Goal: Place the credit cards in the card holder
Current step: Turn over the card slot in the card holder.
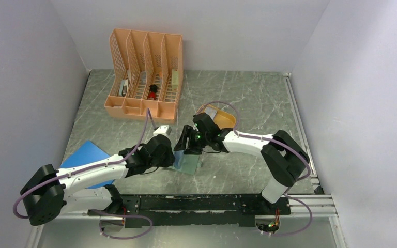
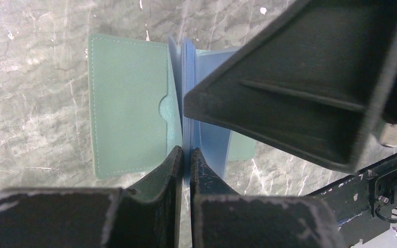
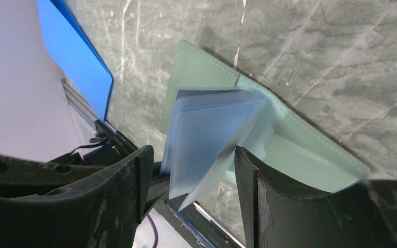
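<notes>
The card holder (image 1: pixel 188 164) lies open on the marble-patterned table (image 1: pixel 248 98), near its 6 o'clock edge, teal lining up, between your two arms. Its bluish plastic sleeves (image 3: pixel 212 134) stand fanned above the spine. Your left gripper (image 2: pixel 186 155) is clenched on those sleeves, pinching them edge-on. Your right gripper (image 3: pixel 194 155) is released, its jaws spread to either side of the fan. From the holder, the orange oval tray (image 1: pixel 226 118) sits at 1 o'clock, the orange file rack (image 1: pixel 144 72) at 11, and the blue sheet (image 1: pixel 85 157) at 9. You cannot make out the cards here.
</notes>
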`<state>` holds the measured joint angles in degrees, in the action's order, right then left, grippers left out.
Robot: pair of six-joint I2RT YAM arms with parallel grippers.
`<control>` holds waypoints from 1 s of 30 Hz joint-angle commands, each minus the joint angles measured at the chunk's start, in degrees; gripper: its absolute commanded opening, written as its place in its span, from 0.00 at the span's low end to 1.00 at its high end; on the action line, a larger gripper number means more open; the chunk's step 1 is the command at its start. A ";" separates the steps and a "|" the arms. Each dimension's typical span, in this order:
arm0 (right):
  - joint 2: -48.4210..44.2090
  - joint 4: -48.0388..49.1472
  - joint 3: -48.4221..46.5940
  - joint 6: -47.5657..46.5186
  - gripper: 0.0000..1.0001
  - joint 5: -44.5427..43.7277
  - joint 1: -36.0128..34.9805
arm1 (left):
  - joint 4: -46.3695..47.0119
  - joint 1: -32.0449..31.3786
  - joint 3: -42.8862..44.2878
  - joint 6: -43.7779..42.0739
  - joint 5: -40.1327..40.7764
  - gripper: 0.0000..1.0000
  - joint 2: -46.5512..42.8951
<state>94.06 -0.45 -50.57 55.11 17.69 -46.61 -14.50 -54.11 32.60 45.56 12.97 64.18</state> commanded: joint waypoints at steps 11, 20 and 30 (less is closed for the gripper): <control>4.45 -3.37 -1.34 -0.41 0.45 -2.81 -0.59 | 3.61 -0.53 1.69 -2.80 -0.37 0.05 0.14; 4.31 -2.29 1.99 -1.00 0.20 -3.70 -0.50 | 1.32 -0.52 2.83 -3.14 0.32 0.05 0.30; 1.35 -6.65 3.67 -3.16 0.18 -7.65 -0.22 | -0.78 -0.49 3.09 -3.51 2.82 0.05 -0.80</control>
<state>95.74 1.69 -50.09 55.31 16.27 -47.37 -14.37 -54.35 33.32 43.24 12.80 65.14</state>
